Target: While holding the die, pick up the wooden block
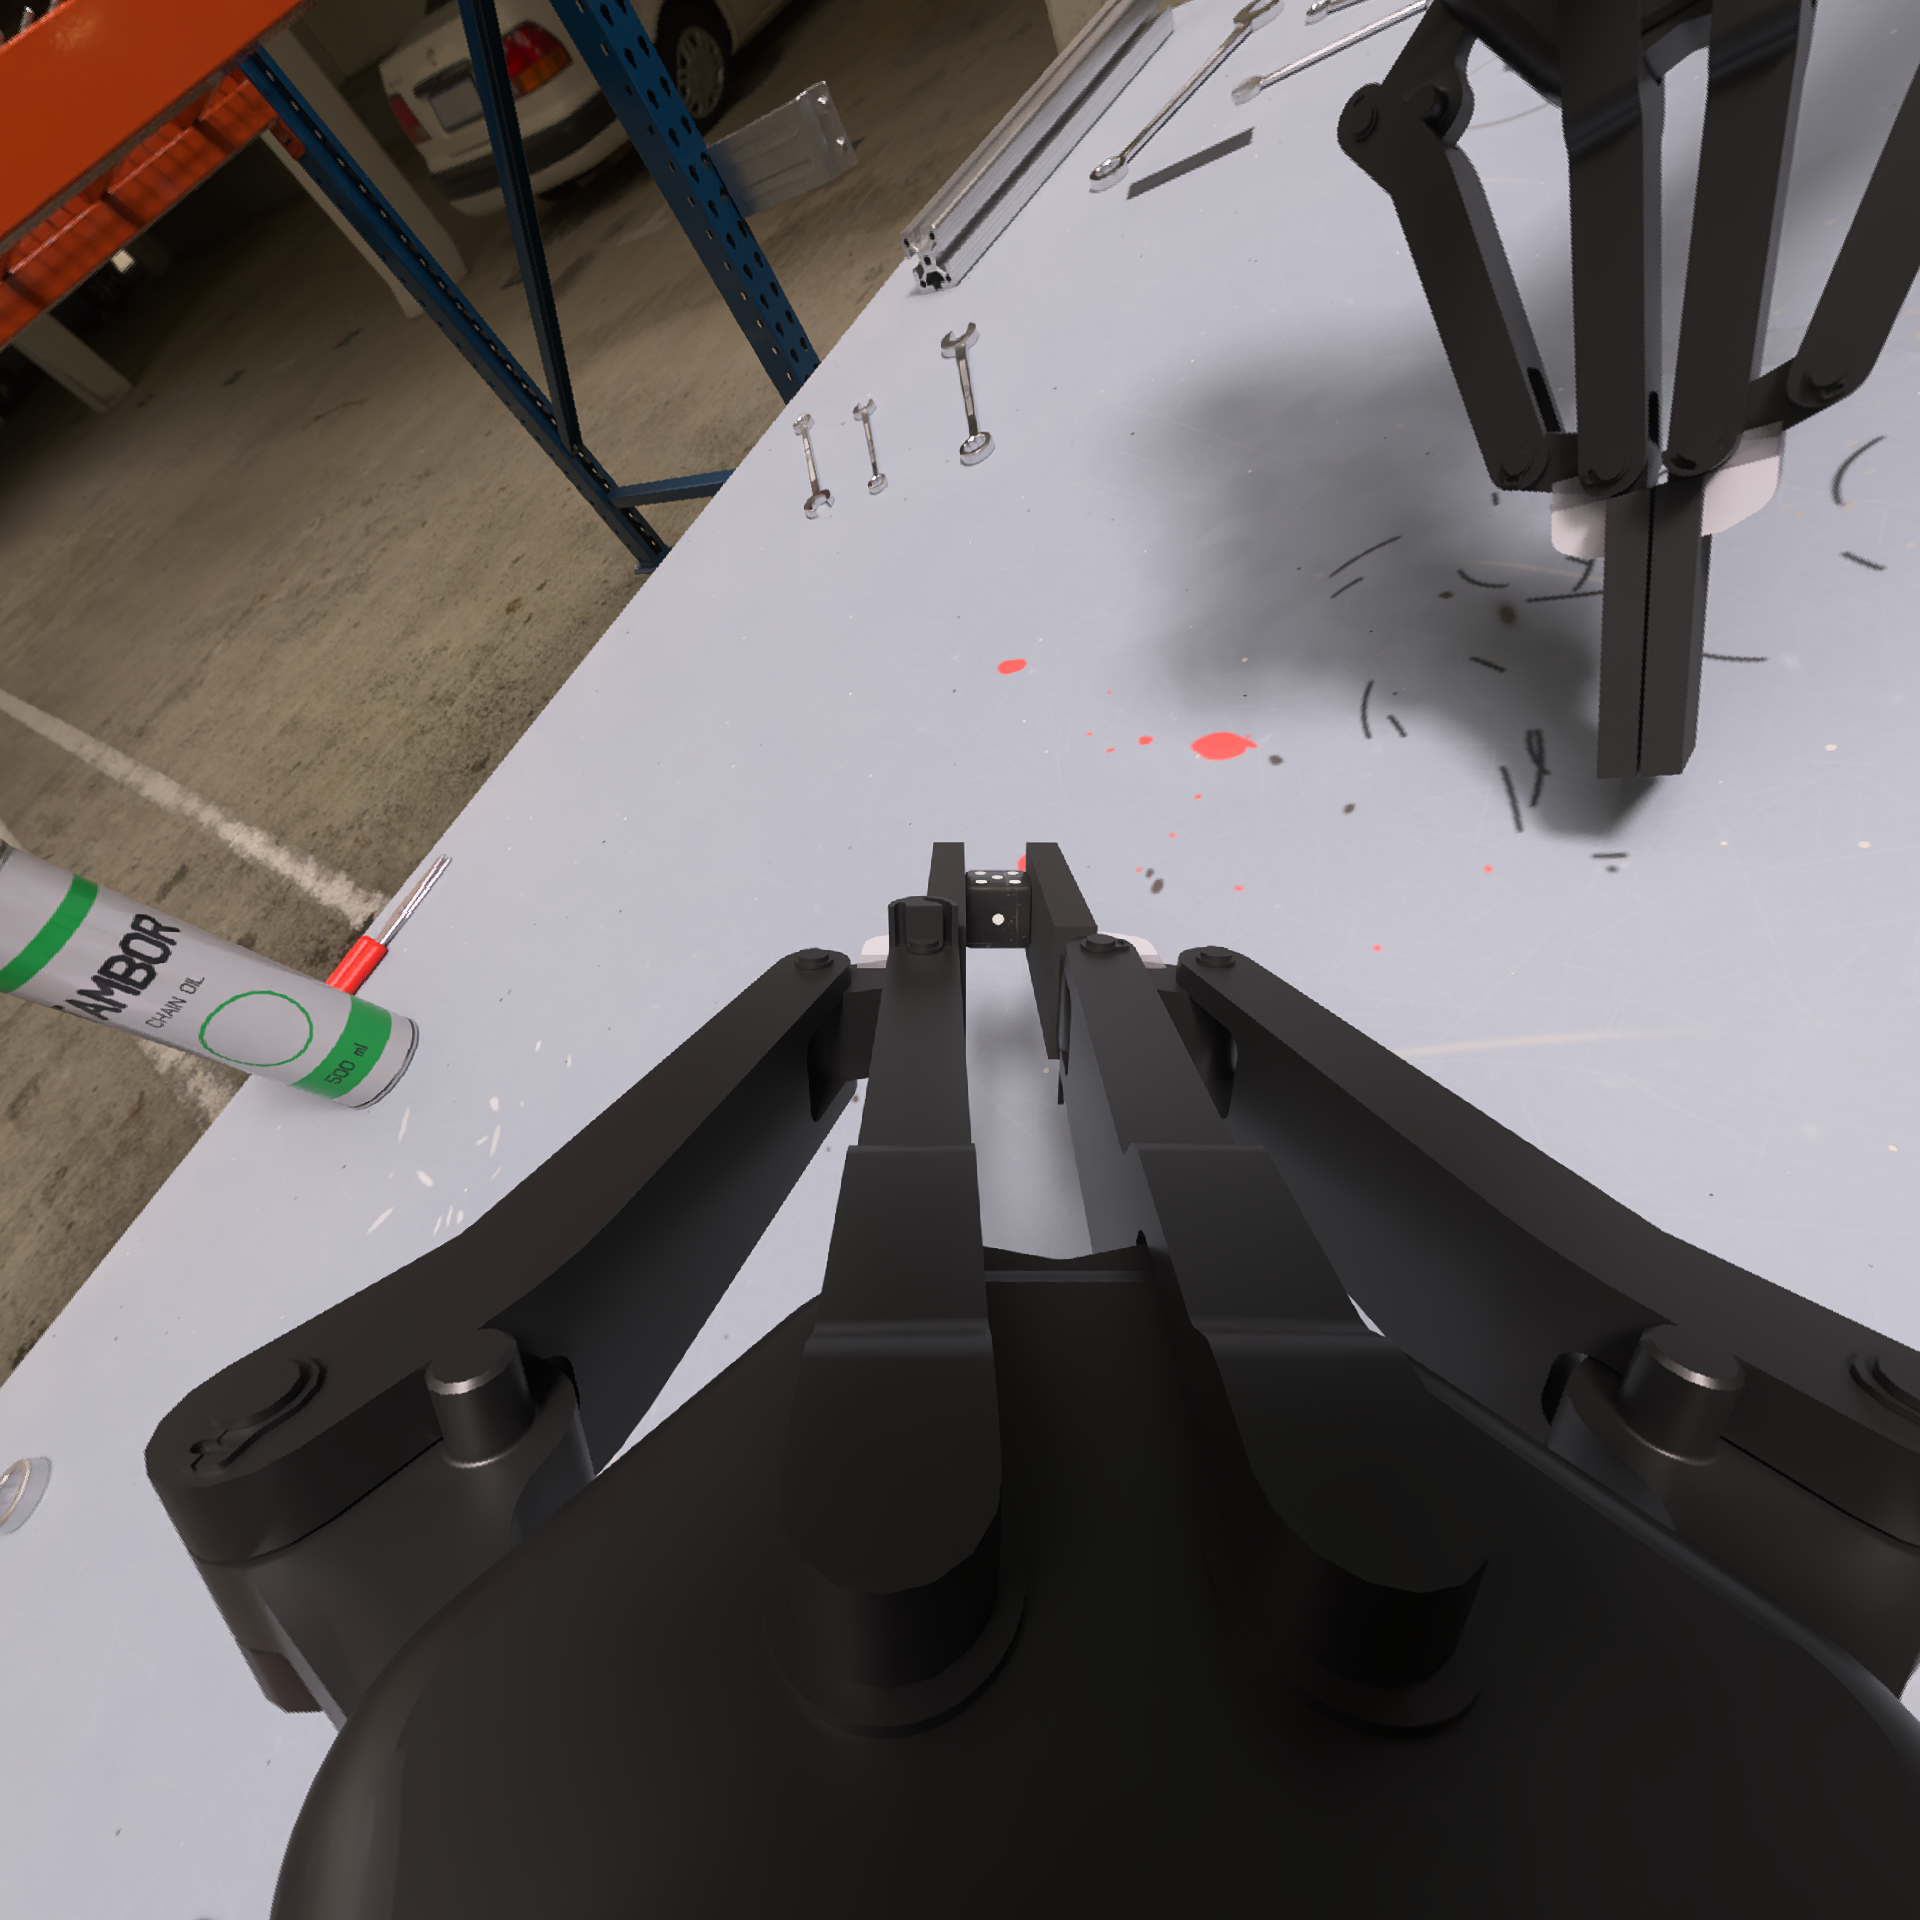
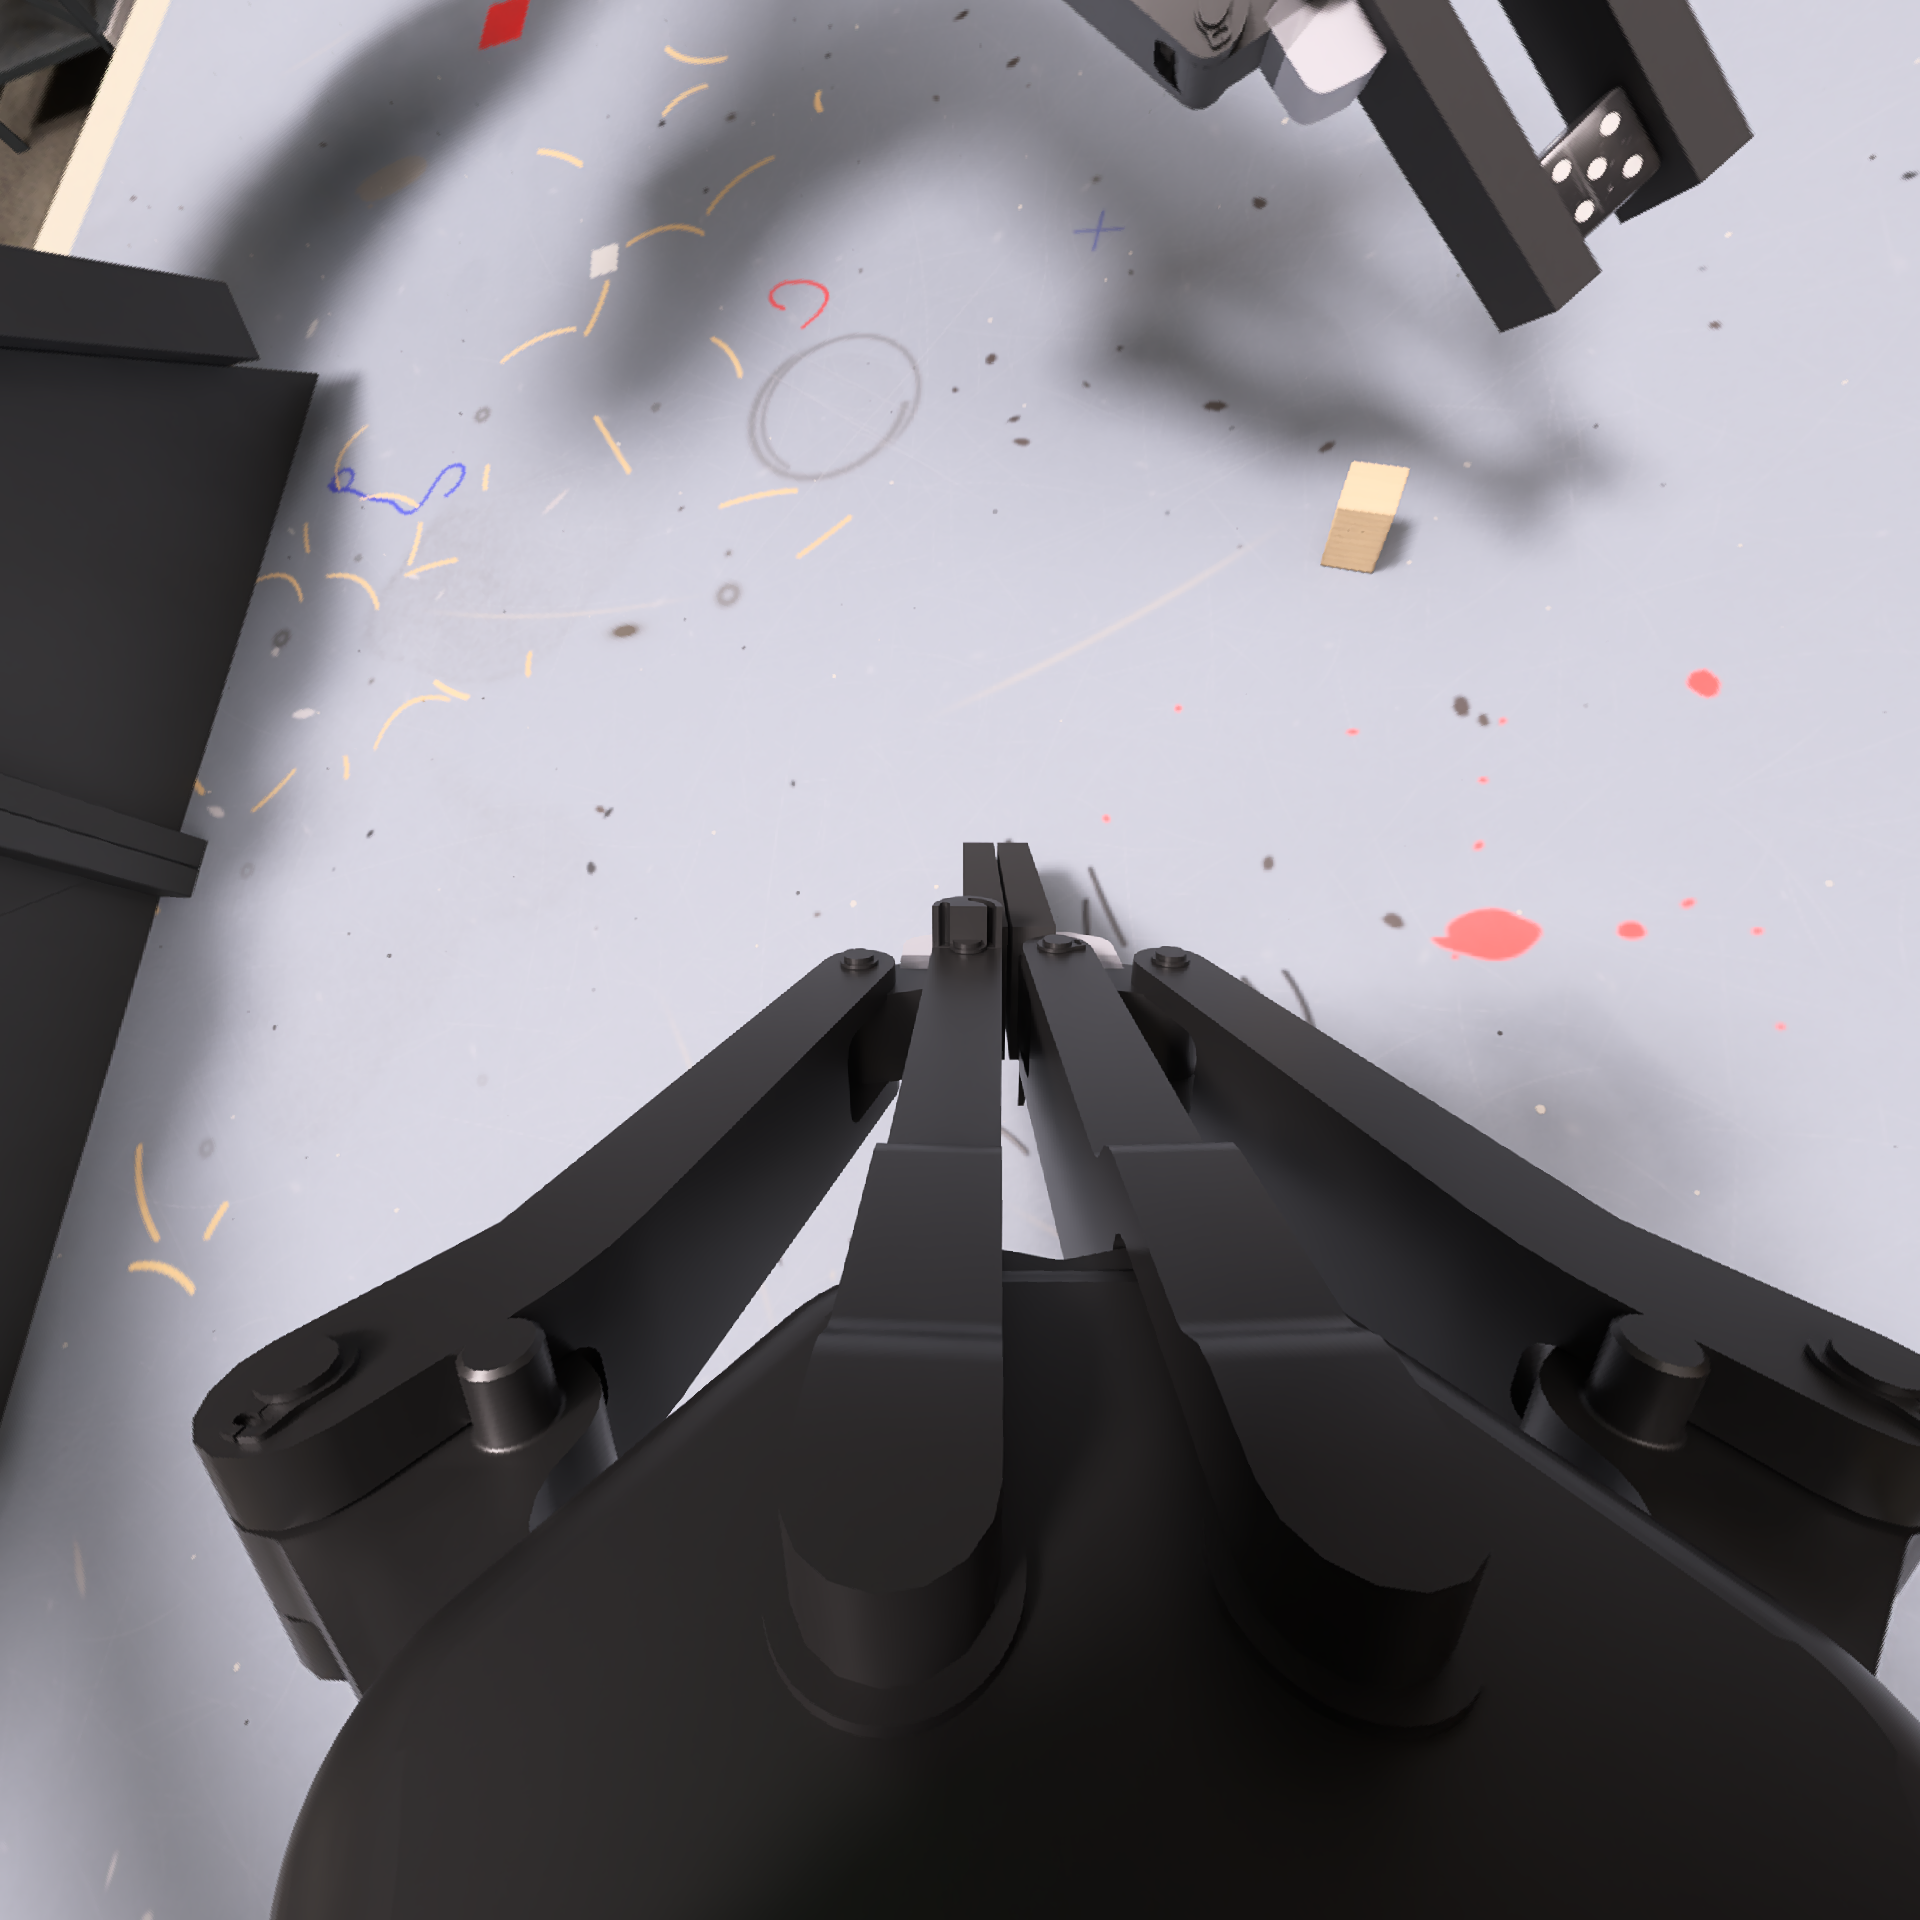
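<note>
My left gripper (image 1: 995, 868) is shut on a small black die (image 1: 997, 906) with white pips, held above the pale grey table (image 1: 727, 727). The same gripper and die (image 2: 1595, 166) show at the top right of the right wrist view. The wooden block (image 2: 1364, 516), a small light-coloured upright block, stands on the table in the right wrist view, ahead and to the right of my right gripper (image 2: 995, 862). My right gripper is shut and empty, its fingers pressed together; it also shows in the left wrist view (image 1: 1652, 758), tips just above the table. The block is hidden in the left wrist view.
A spray can (image 1: 208, 997) with green bands stands at the table's left edge. Three small wrenches (image 1: 868, 447), longer wrenches (image 1: 1174, 99) and an aluminium rail (image 1: 1029, 156) lie at the far side. A dark box (image 2: 114, 675) stands left of my right gripper. Red paint spots (image 2: 1486, 932) mark the table.
</note>
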You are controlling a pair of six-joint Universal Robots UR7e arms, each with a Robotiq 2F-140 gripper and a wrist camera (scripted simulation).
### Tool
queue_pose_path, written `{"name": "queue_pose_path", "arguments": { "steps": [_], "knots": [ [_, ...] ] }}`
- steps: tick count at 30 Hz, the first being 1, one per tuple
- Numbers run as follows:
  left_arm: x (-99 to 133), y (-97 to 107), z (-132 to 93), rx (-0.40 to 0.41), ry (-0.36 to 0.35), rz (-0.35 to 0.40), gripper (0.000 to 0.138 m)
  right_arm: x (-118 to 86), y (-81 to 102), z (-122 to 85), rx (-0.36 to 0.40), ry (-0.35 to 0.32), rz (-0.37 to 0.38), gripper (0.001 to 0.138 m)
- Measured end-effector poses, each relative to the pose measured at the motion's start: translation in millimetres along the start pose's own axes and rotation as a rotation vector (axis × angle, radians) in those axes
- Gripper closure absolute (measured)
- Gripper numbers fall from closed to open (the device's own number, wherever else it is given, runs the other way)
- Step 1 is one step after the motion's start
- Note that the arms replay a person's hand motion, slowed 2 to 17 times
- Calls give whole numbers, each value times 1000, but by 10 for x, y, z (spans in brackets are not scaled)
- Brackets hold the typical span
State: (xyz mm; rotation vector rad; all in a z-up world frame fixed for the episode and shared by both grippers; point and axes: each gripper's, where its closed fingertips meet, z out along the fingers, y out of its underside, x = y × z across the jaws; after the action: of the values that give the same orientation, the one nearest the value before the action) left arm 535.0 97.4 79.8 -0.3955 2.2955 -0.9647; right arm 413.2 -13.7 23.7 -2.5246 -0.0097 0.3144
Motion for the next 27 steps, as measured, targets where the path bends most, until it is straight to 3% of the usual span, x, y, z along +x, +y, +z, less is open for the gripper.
{"name": "queue_pose_path", "arguments": {
  "steps": [27],
  "knots": [
    [-5, 10, 24, -9, -5, 4, 123, 2, 111, -3, -8, -2, 19, 138]
  ]
}}
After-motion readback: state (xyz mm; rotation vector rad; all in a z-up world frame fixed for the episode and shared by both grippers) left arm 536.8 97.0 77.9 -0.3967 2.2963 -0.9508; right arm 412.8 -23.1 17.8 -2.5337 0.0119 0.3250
